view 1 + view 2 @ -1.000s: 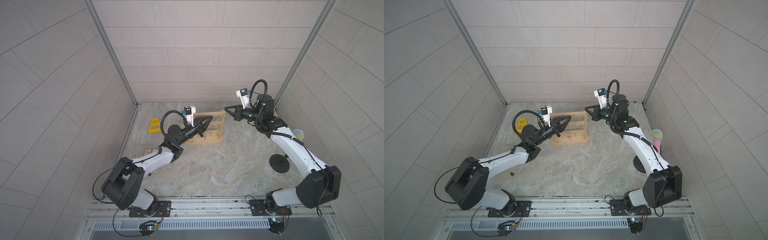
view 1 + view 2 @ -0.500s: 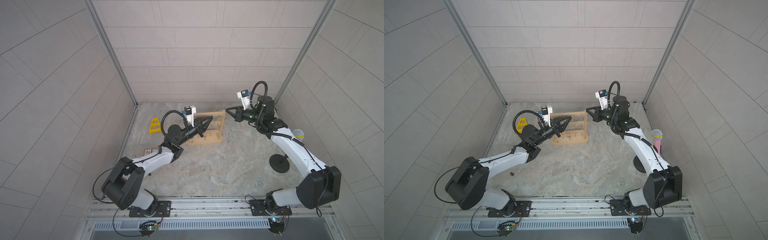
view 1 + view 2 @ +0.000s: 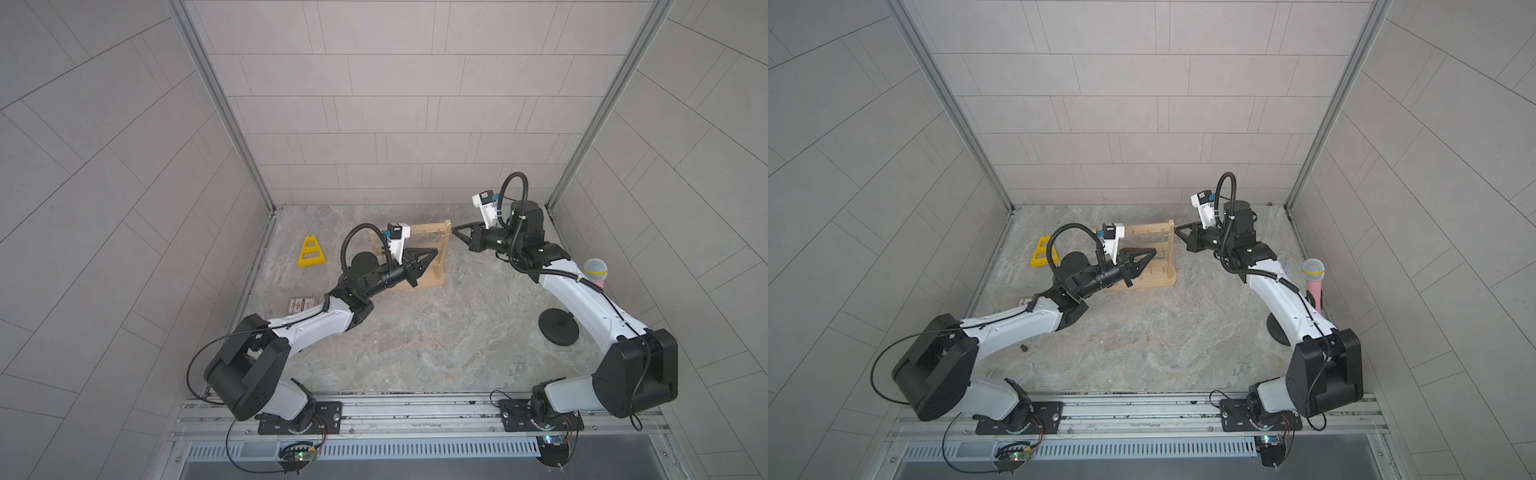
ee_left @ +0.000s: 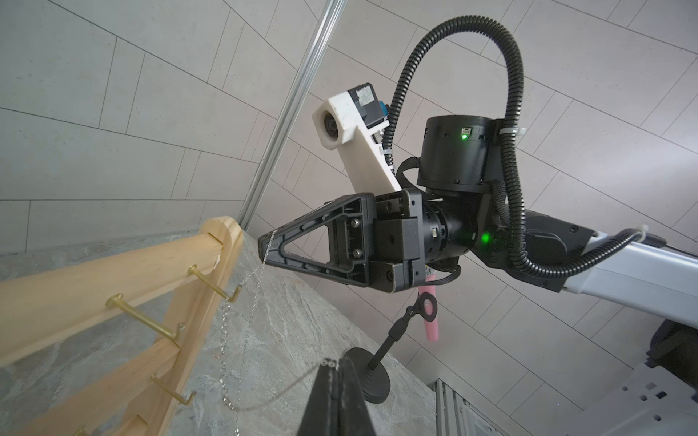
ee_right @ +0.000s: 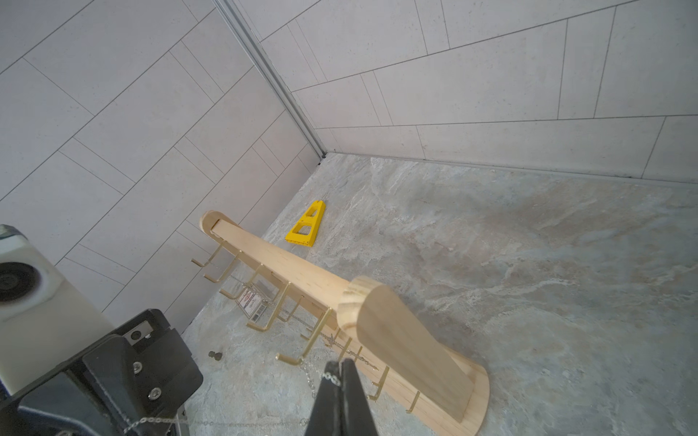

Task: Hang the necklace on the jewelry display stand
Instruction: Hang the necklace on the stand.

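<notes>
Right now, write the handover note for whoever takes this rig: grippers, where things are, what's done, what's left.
Left gripper: shut on the necklace, in front of the jewelry display stand.
Right gripper: also shut on the necklace, beside the end of the stand's top bar.
Necklace: hangs slack between both grippers, close to the top bar's end hook; I cannot tell whether it sits on it.
Done: the necklace is up at the stand.
Left: seat the chain on a hook, open both grippers.
</notes>
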